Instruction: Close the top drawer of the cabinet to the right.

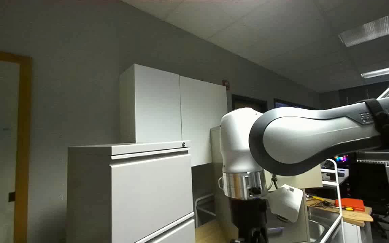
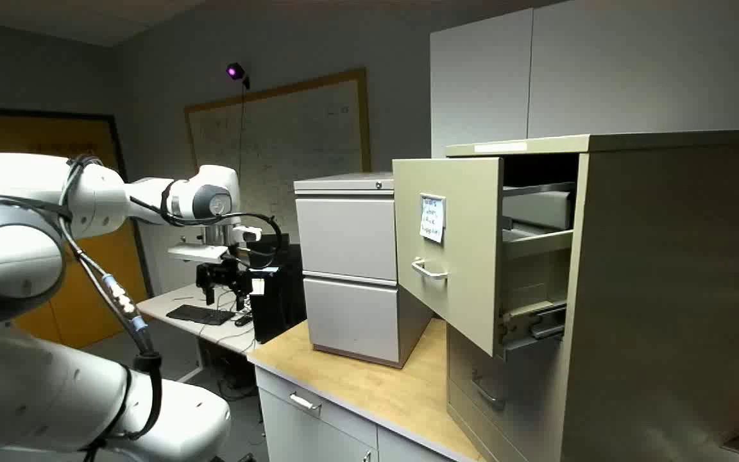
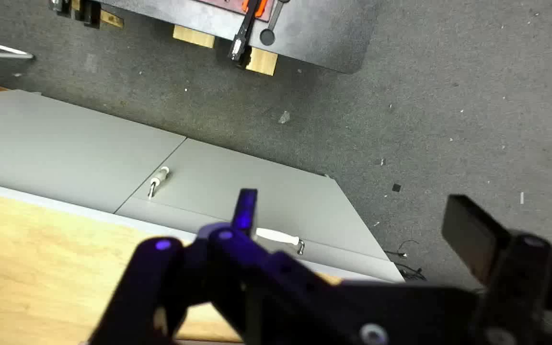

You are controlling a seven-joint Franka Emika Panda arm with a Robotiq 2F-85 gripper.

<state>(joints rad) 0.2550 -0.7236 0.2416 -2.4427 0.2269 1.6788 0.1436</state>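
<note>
The beige cabinet stands at the right in an exterior view. Its top drawer is pulled well out, with a paper label and a metal handle on its front and trays visible inside. The lower drawers are shut. In an exterior view the top drawer shows partly behind the arm. My gripper points down, well to the left of the drawer and apart from it. In the wrist view my gripper is open with nothing between its fingers; the drawer is out of this view. In an exterior view the fingertips are cut off.
A light grey two-drawer cabinet stands on the wooden counter, beside the beige cabinet. White low cabinets with handles are under the counter. A desk with a keyboard and a black computer are behind the gripper.
</note>
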